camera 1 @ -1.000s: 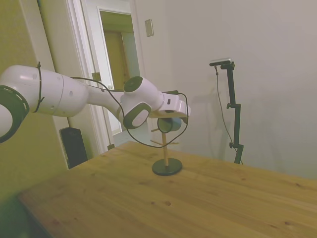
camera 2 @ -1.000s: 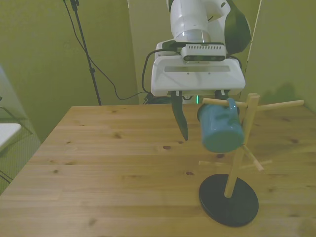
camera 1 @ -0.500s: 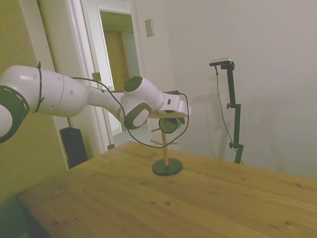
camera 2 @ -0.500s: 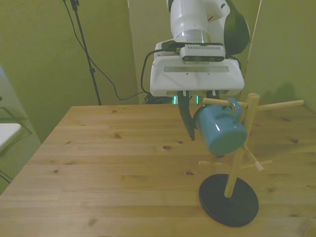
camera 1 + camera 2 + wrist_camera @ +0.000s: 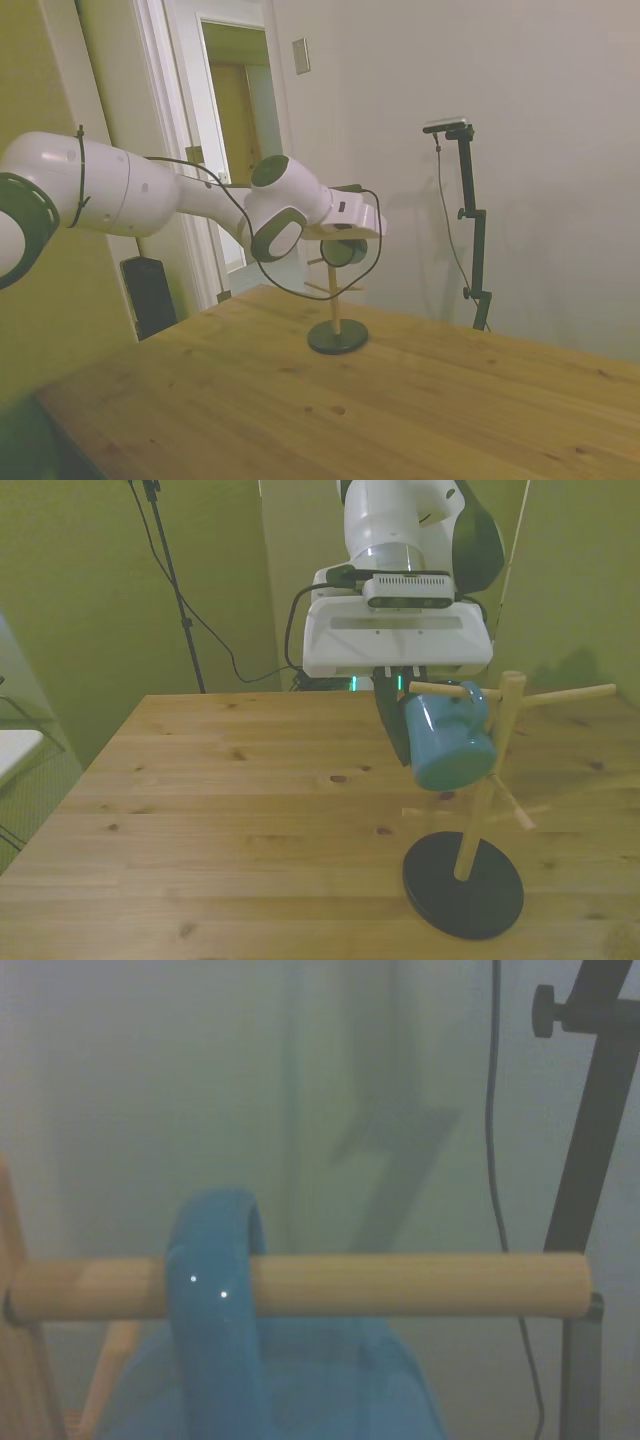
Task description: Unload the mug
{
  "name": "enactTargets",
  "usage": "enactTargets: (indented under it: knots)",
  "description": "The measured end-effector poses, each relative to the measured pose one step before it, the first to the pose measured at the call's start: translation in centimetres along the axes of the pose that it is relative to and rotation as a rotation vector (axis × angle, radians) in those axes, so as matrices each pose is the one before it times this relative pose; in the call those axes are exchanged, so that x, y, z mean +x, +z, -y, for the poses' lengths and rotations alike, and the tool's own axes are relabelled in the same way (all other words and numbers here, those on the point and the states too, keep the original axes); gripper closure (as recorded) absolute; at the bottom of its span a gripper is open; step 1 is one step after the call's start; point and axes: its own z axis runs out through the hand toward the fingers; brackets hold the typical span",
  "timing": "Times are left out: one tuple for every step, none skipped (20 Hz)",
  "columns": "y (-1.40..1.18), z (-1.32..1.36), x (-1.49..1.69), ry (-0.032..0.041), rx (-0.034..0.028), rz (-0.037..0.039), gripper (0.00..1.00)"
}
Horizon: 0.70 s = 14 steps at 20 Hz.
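From the side, the mug [image 5: 344, 251] hangs high on the wooden mug tree [image 5: 337, 312], which stands toward the far side of the table [image 5: 420, 410]. The arm's hand covers only its top, so we cannot read the grip here.

In the front view the blue mug [image 5: 449, 743] hangs by its handle [image 5: 474, 699] on a peg [image 5: 440, 688] pointing toward the front view's left, tilted with its body below the peg. The gripper [image 5: 418, 730] is at the mug: one dark finger [image 5: 392, 727] lies against its left wall, the other is hidden behind the mug. We judge the jaws narrowed around the wall, but cannot confirm they have clamped. To do this well, we should grip firmly, then slide the mug along the peg toward its free end, keeping the handle level so it does not drag the tree over.

The wrist view shows the handle [image 5: 215, 1310] looped over the peg [image 5: 400, 1285], well back from the free tip.
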Motion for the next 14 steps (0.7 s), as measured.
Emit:
enactTargets:
  knots:
    - [-0.020,-0.082,0.063,0.00103,-0.00073,-0.00079,1.00]
    - [-0.022,-0.042,0.041,0.00131,-0.00013,-0.00058,1.00]
    - [-0.052,-0.020,0.046,0.00234,0.00067,-0.00071,1.00]
    - [-0.075,0.005,0.033,0.00176,0.00104,-0.00062,1.00]
    - [-0.106,0.014,0.027,0.00110,0.00094,-0.00068,1.00]
    - [-0.163,0.002,0.048,0.00172,0.00126,-0.00114,1.00]
    - [-0.211,0.001,0.083,0.00222,0.00167,-0.00182,1.00]
    - [-0.216,0.022,0.118,0.00142,0.00178,-0.00261,1.00]
    - [-0.243,0.011,0.110,0.00095,0.00152,-0.00241,1.00]
    - [-0.259,-0.043,0.061,0.00121,0.00122,-0.00140,1.00]
    - [-0.297,-0.074,0.034,0.00169,0.00114,-0.00084,1.00]
    - [-0.280,-0.147,0.047,0.00399,0.00126,-0.00062,1.00]
    - [-0.271,-0.154,0.137,0.00611,0.00270,-0.00106,1.00]
    - [-0.257,-0.196,0.184,0.00466,0.00193,-0.00151,1.00]
